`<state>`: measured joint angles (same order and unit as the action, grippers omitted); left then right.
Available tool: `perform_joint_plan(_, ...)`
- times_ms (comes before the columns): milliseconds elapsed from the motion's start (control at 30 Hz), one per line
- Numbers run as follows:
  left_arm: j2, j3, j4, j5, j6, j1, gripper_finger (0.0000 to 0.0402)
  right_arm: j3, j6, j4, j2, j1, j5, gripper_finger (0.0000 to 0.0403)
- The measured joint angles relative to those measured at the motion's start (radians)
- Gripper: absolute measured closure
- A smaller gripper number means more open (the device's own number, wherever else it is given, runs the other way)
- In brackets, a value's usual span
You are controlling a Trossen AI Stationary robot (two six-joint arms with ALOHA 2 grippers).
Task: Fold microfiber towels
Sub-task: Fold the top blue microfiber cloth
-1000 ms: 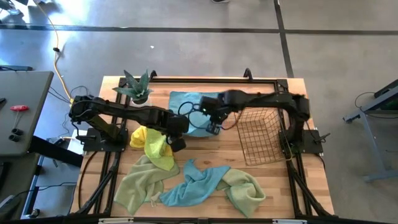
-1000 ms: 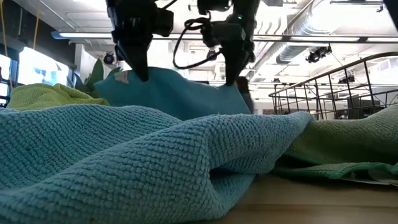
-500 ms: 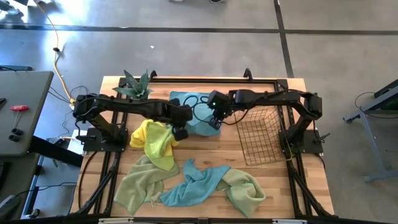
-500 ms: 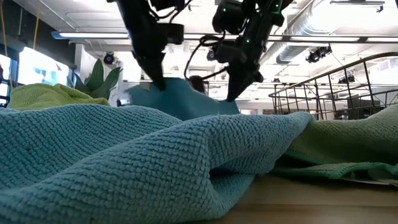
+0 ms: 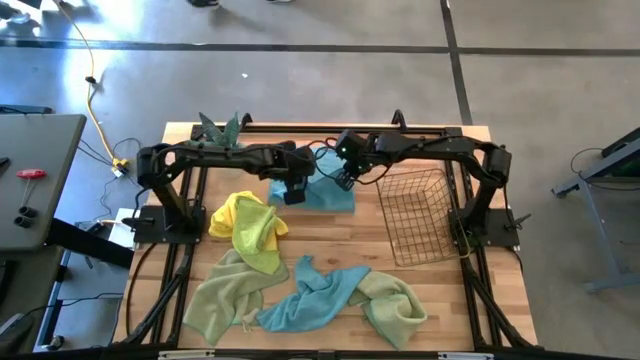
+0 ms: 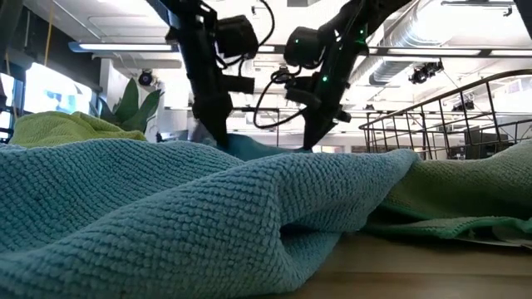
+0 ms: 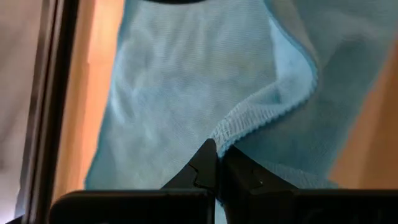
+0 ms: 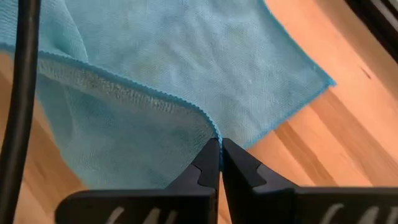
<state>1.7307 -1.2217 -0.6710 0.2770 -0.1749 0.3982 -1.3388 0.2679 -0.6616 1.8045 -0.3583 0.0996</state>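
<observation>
1. Microfiber towels: your light blue towel [image 5: 322,190] lies at the far middle of the desk [image 5: 440,290], between the potted plant [image 5: 222,128] and the wire basket [image 5: 412,215].
2. Your left gripper [image 7: 216,163] has its fingers together, clamped on a folded edge of this towel. Your right gripper [image 8: 219,152] is clamped the same way on another edge, just beside the left one.
3. In the high view both arms cover the towel's far part, so you cannot see its full shape there.
4. The yellow towel [image 5: 246,228] lies crumpled near the left arm's base. A green towel [image 5: 218,302], a second blue towel [image 5: 312,297] and another green one [image 5: 396,305] lie bunched at the near edge, overlapping.
5. In the low view the near blue towel fills the foreground and hides almost all of the held towel.
</observation>
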Motion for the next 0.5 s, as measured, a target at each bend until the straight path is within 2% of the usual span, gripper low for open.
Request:
perform_joint_plan(233, 0.008, 0.000, 0.054, -0.001, -0.095, 0.086, 0.0401, 0.000, 0.012, 0.031, 0.010, -0.054, 0.051, 0.0403)
perform_joint_plan(500, 0.008, 0.000, 0.123, -0.004, -0.099, 0.163, 0.0401, 0.000, 0.025, 0.087, 0.040, -0.081, 0.055, 0.0403)
